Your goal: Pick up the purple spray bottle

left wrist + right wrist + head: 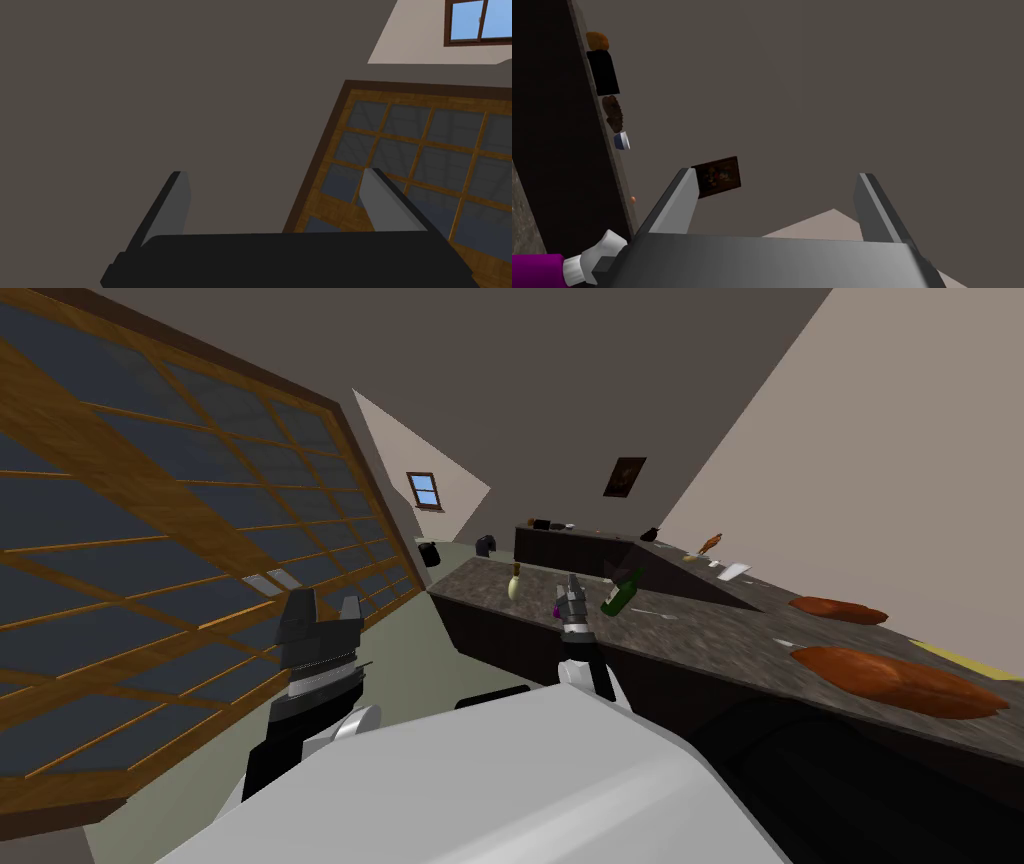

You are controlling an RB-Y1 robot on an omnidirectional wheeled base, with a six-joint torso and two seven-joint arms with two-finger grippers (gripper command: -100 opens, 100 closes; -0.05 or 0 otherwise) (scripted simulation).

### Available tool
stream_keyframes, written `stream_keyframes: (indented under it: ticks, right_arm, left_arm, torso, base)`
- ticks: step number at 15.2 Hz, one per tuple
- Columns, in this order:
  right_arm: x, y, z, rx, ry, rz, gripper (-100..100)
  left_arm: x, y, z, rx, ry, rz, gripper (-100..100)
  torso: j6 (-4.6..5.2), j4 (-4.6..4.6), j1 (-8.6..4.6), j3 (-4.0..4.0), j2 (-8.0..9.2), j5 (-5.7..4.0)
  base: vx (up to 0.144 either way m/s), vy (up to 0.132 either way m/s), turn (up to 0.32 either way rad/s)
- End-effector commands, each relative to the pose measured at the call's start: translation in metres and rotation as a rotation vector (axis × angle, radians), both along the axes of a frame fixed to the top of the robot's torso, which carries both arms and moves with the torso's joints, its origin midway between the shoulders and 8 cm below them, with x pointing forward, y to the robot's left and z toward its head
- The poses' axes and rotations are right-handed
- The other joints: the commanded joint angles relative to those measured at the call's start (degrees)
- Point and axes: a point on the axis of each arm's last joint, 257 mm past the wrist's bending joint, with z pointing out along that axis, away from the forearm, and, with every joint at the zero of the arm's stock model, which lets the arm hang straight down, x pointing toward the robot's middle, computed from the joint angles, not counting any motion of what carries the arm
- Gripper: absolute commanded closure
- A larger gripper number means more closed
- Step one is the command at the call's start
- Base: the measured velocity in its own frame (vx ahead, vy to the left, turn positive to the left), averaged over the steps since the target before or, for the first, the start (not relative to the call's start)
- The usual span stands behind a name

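Purple spray bottle point(534, 270) stands on the counter point(700, 638) just beside my right gripper point(776, 174), outside its wide-open, empty fingers; probably light, rigid and slick, so I would grip its body below the white nozzle point(594, 252).

The purple, white-nozzled spray bottle point(537, 270) runs off the view's edge. The grey-fingered right gripper point(571, 584) hides only part of it, at 8 o'clock.

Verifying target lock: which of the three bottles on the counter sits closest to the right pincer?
The purple spray bottle, standing right beside the open right pincer. The green bottle and the cream bottle are farther off, one on either side.
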Motion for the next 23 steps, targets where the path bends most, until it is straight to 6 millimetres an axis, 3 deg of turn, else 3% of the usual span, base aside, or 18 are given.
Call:
stream_keyframes:
  ticks: [1, 9, 16, 18, 21, 23]
  right_arm:
    - [0.001, 0.003, -0.003, -0.031, 0.012, 0.019, -100]
    - [0.004, 0.014, -0.024, -0.143, 0.068, 0.091, -100]
    - [0.005, 0.022, -0.059, -0.273, 0.154, 0.177, -100]
    - [0.005, 0.023, -0.06, -0.294, 0.158, 0.188, -100]
    - [0.003, 0.023, -0.082, -0.357, 0.21, 0.228, -100]
    - [0.003, 0.024, -0.083, -0.382, 0.215, 0.241, -100]
  left_arm:
    - [0.0, 0.0, 0.0, 0.0, 0.0, 0.0, 0]
    - [0.0, 0.0, 0.0, 0.0, 0.0, 0.0, 0]
    - [0.0, 0.0, 0.0, 0.0, 0.0, 0.0, 0]
    - [0.0, 0.0, 0.0, 0.0, 0.0, 0.0, 0]
    - [0.0, 0.0, 0.0, 0.0, 0.0, 0.0, 0]
    - [0.0, 0.0, 0.0, 0.0, 0.0, 0.0, 0]
  torso:
    - [0.0, 0.0, 0.0, 0.0, 0.0, 0.0]
    - [-0.01, 0.01, -0.2, 0.03, 0.05, -0.04]
    - [-0.01, 0.02, -0.32, 0.05, 0.09, -0.07]
    - [-0.01, 0.03, -0.31, 0.07, 0.12, -0.07]
    - [-0.02, 0.02, -0.26, 0.05, 0.09, -0.05]
    - [-0.01, 0.02, -0.3, 0.06, 0.11, -0.06]
  base:
    - [-0.001, -0.009, 0.033]
    - [-0.009, -0.035, 0.059]
    - [-0.025, -0.057, 0.097]
    - [-0.027, -0.05, 0.066]
    - [-0.029, -0.049, 0.109]
    - [-0.027, -0.058, 0.085]
